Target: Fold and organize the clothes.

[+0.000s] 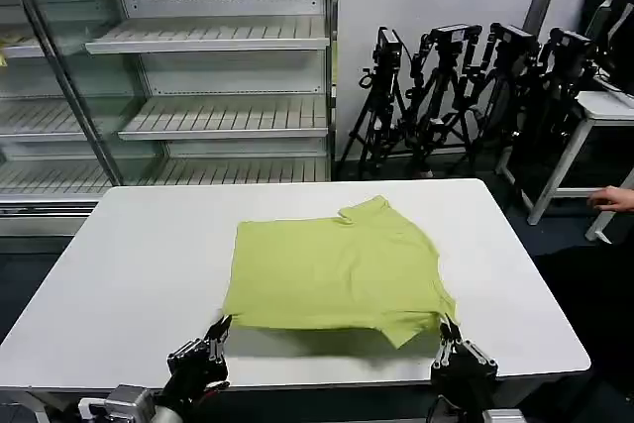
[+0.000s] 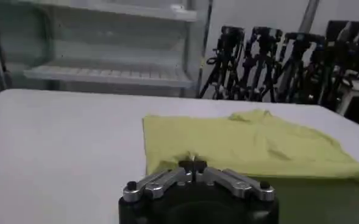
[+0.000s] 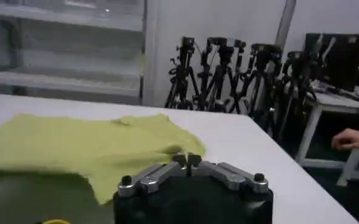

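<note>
1. The white table [image 1: 129,274] fills the work area, with bare shelving [image 1: 213,42] and a cluster of camera tripods [image 1: 466,96] behind it

2. The lime yellow-green T-shirt [image 1: 337,269] lies plain side up near the table's middle, closer to the near edge. It looks already folded once, with the collar [image 1: 365,208] at the right end and a sleeve corner [image 1: 411,329] sticking out at the near right

3. The near edge seems to hang slightly off the tabletop at both corners, with a shadow under it, so each corner looks pinched and lifted rather than lying flat

4. The left gripper [image 1: 220,328] sits at the near left corner, its fingers drawn together on the cloth; the left wrist view shows the tips meeting right at the fabric edge [image 2: 167,163]

5. The right gripper [image 1: 448,330] sits at the near right corner, tips together beside the sleeve; whether fabric is between them I cannot tell

6. To fold well, I judge both corners should rise evenly and travel away together, keeping the edge taut and straight
</note>
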Tool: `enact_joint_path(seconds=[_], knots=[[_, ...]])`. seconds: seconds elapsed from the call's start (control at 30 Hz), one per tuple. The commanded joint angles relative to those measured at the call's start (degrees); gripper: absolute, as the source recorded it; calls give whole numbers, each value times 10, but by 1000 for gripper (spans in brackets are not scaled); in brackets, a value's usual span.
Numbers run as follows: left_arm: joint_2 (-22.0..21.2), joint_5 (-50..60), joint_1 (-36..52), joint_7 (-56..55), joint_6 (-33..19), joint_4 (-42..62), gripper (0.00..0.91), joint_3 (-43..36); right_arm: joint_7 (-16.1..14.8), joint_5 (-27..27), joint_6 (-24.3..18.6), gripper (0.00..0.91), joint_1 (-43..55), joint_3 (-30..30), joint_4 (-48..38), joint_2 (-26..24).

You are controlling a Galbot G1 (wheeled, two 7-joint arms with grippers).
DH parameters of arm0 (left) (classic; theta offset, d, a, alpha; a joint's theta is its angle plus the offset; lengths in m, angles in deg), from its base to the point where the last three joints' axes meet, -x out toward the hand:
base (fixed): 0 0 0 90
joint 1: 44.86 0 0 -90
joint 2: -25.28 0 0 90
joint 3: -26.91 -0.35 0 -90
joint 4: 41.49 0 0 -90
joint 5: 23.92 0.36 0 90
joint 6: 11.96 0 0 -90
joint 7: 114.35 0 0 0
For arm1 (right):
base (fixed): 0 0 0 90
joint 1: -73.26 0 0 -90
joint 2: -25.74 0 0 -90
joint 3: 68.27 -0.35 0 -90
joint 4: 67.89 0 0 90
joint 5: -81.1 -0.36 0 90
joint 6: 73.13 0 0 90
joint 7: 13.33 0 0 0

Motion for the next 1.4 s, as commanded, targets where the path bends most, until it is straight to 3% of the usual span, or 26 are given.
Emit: enact_joint_path(seconds=[0.03, 0.47, 0.77, 1.17, 1.2, 1.23, 1.27, 1.3, 1.4], knots=[[20, -12, 41, 5, -2, 35, 20, -2, 2, -14, -6, 0, 44, -13, -27, -11], [72, 6, 129, 15, -9, 126, 20, -60, -5, -69, 20, 0, 199, 26, -133, -99], [81, 6, 177, 14, -8, 172, 20, -70, -22, -82, 36, 0, 284, 59, -209, -117], [72, 6, 210, 1, -28, 205, 20, -78, -33, -73, 37, 0, 307, 78, -252, -118], [71, 6, 212, 0, -28, 208, 30, -78, -34, -71, 37, 0, 308, 79, -254, -118], [70, 6, 213, 0, -28, 210, 242, -80, -35, -69, 36, 0, 308, 81, -256, -117], [69, 8, 212, 0, -27, 211, 504, -82, -35, -67, 36, 60, 307, 83, -259, -115], [68, 10, 210, 0, -26, 211, 907, -84, -35, -63, 36, 242, 307, 85, -262, -114], [66, 16, 203, 3, -23, 209, 907, -90, -36, -52, 37, 907, 304, 90, -271, -107]])
